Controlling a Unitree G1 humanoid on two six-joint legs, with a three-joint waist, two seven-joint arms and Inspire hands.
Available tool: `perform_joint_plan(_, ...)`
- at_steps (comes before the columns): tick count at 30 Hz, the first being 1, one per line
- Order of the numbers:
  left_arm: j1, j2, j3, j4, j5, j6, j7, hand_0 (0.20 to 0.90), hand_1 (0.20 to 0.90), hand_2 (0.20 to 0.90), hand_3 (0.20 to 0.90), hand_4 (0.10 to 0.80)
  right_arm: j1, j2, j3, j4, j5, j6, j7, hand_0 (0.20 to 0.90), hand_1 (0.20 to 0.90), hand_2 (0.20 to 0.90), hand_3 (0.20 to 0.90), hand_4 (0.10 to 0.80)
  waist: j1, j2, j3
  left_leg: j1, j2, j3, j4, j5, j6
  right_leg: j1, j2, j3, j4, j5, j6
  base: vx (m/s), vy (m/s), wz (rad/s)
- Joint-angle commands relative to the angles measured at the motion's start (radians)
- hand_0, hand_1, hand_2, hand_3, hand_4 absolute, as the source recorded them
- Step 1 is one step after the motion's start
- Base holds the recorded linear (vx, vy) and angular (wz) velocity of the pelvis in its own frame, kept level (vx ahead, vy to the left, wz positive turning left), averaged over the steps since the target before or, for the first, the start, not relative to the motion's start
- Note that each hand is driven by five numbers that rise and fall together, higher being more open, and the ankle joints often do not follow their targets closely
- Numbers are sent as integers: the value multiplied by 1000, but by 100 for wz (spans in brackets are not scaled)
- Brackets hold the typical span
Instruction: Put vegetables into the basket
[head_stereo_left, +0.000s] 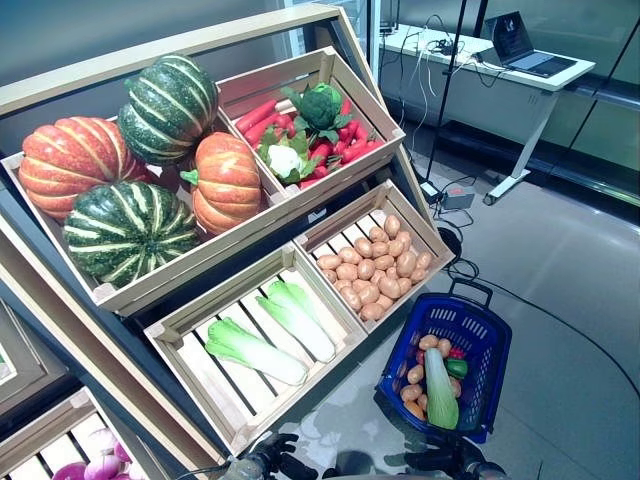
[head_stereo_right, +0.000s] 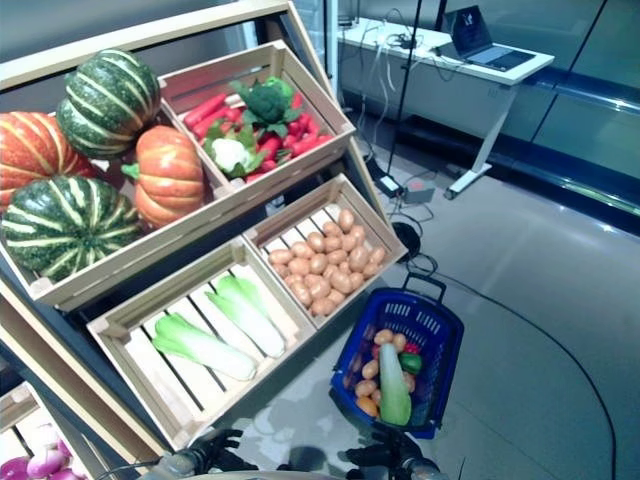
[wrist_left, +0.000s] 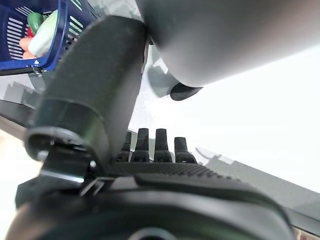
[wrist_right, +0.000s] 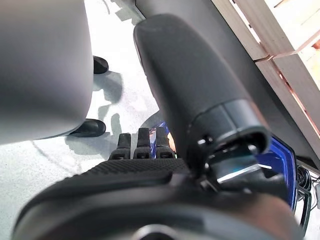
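The blue plastic basket (head_stereo_left: 405, 345) stands on the floor to the right of the wooden stand. In it lie a long pale-green cabbage (head_stereo_left: 439, 390), brown potatoes (head_stereo_left: 412, 375), a small green vegetable (head_stereo_left: 457, 367) and something red. My left hand (head_stereo_left: 280, 462) is low at the bottom edge of the eye views, in front of the stand. In its wrist view its fingers (wrist_left: 155, 145) are straight and hold nothing. My right hand (head_stereo_left: 440, 460) is low, just in front of the basket. Its fingers (wrist_right: 140, 145) are straight and empty, with the basket (wrist_right: 282, 155) close by.
The slanted wooden stand (head_stereo_left: 300, 235) with its crates takes up the left and middle. A white desk (head_stereo_left: 500, 60) with a laptop stands at the back right, with a grey box and cables (head_stereo_left: 455, 195) on the floor beneath it. Grey floor lies right of the basket.
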Motion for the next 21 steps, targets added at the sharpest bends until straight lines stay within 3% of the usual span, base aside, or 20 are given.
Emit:
perform_joint_plan(1,-96,5,-6,43,-22,-80,12,900,900,900,900,800,-69,17,39,21,16,-61,33,900,900,900,900,800,2,-35,22,0,13,-45,1,-40,-28,0,-50,-4,16,35,16,0,0,0)
perform_joint_plan(7,-141,32,-1,-175,-170,-137,-91,900,900,900,900,800,-64,3,46,-9,17,-30,35,900,900,900,900,800,4,-34,24,2,10,-49,1,-40,-29,4,-48,1,16,39,17,0,0,0)
perform_joint_plan(8,-160,48,-14,-309,-186,-174,-88,900,900,900,900,800,-67,0,51,-22,32,-18,27,900,900,900,900,800,7,-31,28,-4,11,-52,1,-37,-28,-7,-48,3,24,40,17,0,0,0)
perform_joint_plan(14,-183,128,-23,-639,-262,-150,-102,900,900,900,900,800,-43,1,47,-42,42,-22,14,900,900,900,900,800,18,-28,36,-11,9,-60,1,-37,-24,-12,-50,-4,19,45,18,0,0,0)
perform_joint_plan(17,-182,158,11,-726,-307,-138,-113,900,900,900,900,800,-23,-1,40,-53,44,-25,10,900,900,900,900,800,21,-27,36,-11,8,-63,1,-37,-24,-8,-52,-10,13,46,18,8,-16,1)
perform_joint_plan(21,-185,195,54,-759,-244,-159,-77,900,900,900,900,800,-2,-9,29,-59,52,-27,16,900,900,900,900,800,21,-25,30,-12,7,-66,1,-38,-26,-4,-53,-13,6,45,16,26,-14,10)
